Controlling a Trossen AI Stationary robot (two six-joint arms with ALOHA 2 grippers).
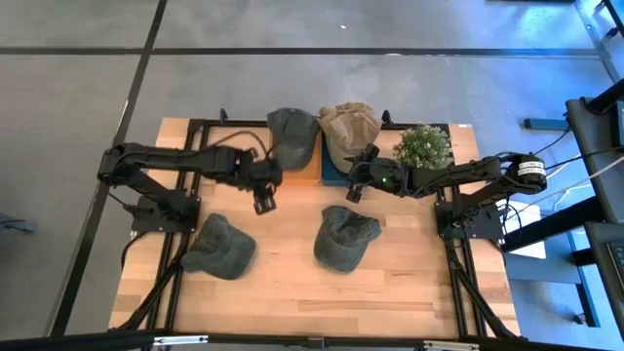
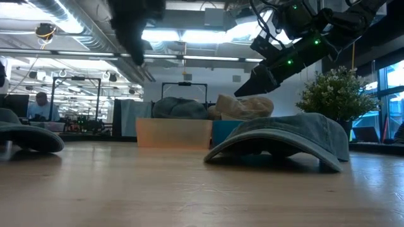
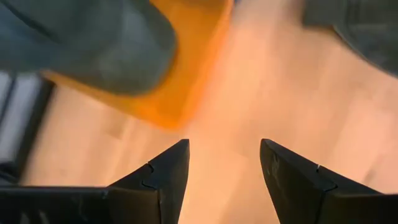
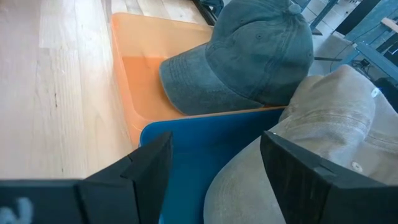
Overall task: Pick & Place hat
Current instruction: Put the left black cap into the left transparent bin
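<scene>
Wooden table [image 1: 292, 283] bears two caps; blurry workshop, probably, behind.

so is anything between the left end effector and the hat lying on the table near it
Nothing visible. The left end effector hangs open above bare wood, by the orange bin, and the nearer green hat lies on the table with only open surface between them. The right end effector is off by the blue bin.

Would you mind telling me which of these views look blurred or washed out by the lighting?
Left wrist view: soft all over, the orange bin and grey cap smeared. Low view: bright ceiling lights leave the left gripper a dark blurred silhouette; the nearest cap is fairly sharp. Right wrist view: crisp on the tan cap.
</scene>
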